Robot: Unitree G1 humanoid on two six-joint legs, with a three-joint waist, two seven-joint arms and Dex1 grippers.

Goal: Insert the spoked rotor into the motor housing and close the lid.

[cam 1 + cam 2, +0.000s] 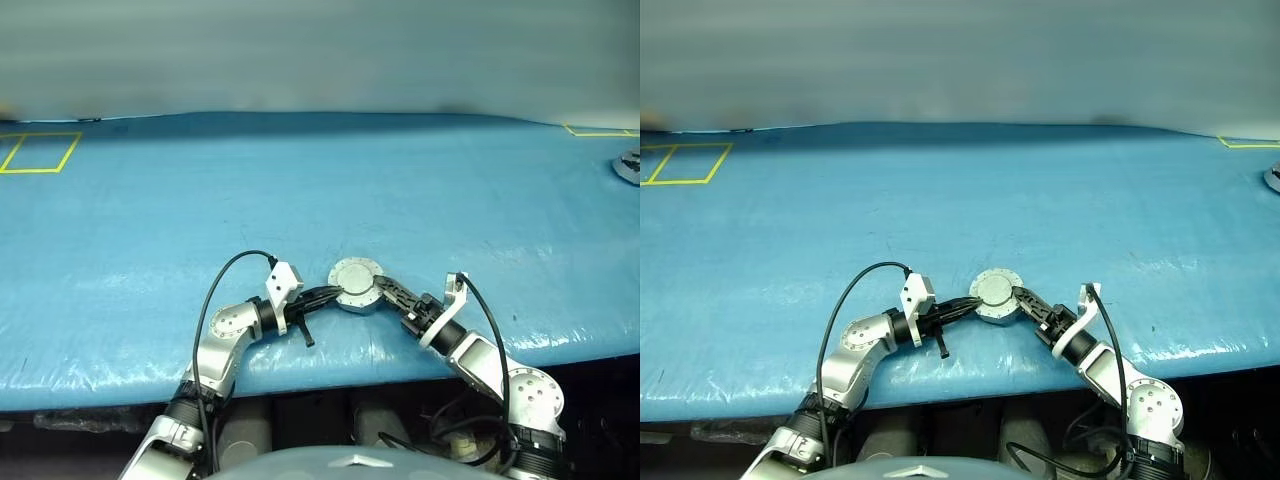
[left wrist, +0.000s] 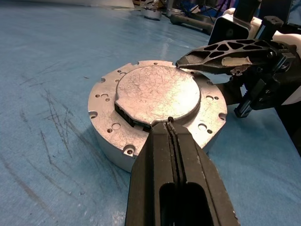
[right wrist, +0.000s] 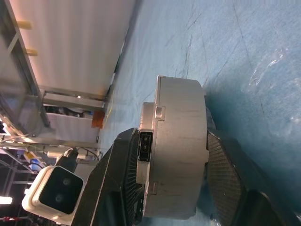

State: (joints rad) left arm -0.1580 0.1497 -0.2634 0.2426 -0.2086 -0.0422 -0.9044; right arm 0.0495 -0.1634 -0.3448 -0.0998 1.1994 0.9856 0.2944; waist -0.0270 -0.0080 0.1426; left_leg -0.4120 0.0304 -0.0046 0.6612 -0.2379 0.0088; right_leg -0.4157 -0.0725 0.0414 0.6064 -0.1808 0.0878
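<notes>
The motor housing (image 1: 355, 297), a round silver casing, sits on the blue table close to its front edge. The lid (image 2: 155, 92) lies on top of it, plain grey face up, and a dark gap shows under its near edge. My left gripper (image 1: 335, 293) is shut, and its tips (image 2: 170, 123) touch the lid's edge. My right gripper (image 1: 385, 288) is shut on the motor housing (image 3: 178, 155), with one finger (image 3: 113, 179) over the top face and the other finger (image 3: 225, 174) under the base. The spoked rotor is hidden.
The blue-covered table (image 1: 320, 190) stretches far ahead. Yellow tape squares mark its far left (image 1: 40, 152) and far right (image 1: 600, 130) corners. A silver part (image 1: 628, 168) lies at the right edge. The table's front edge (image 1: 330, 365) runs just under both wrists.
</notes>
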